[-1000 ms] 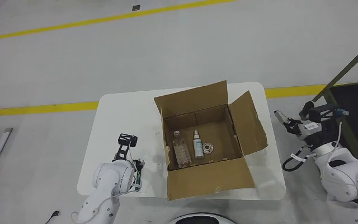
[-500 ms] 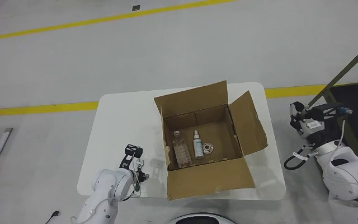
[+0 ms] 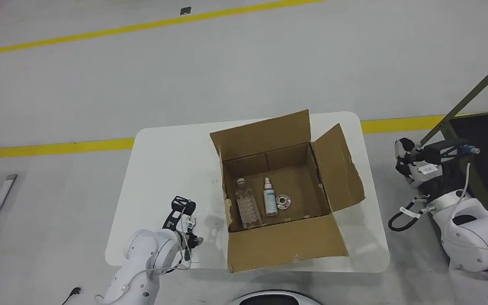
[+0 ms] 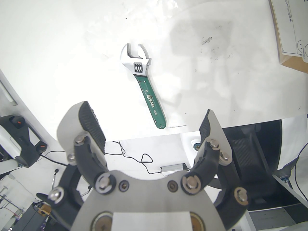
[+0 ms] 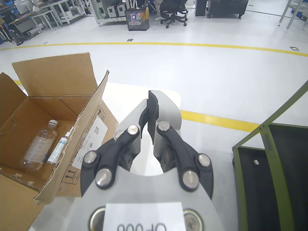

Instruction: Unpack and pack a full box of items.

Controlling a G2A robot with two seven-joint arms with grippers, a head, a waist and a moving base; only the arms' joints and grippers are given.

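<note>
- Top view: the cardboard box (image 3: 286,242) stands open on the white table (image 3: 168,168), all flaps out. On its floor lie a clear bottle (image 3: 246,206), a small spray bottle (image 3: 270,198) and a round metal part (image 3: 284,201), side by side.
- Left wrist view: the left gripper (image 4: 146,114) hangs over the table's near edge, jaws wide apart and holding nothing. A green-handled adjustable wrench (image 4: 142,82) lies flat just beyond its fingertips, well apart from the box corner.
- The wrench handle carries white lettering and the box corner a printed shipping label (image 4: 287,15); noted, not transcribed.
- Right wrist view: the right gripper (image 5: 151,102) sits off to the side of the table, jaws together on nothing. More printed stickers show on the box flap.
- Judgement: one item out and three in, so either unpacking is under way or packing is nearly done; I cannot tell which.
- The next move calls for either straddling the wrench handle across its width or reaching down into the box.
</note>
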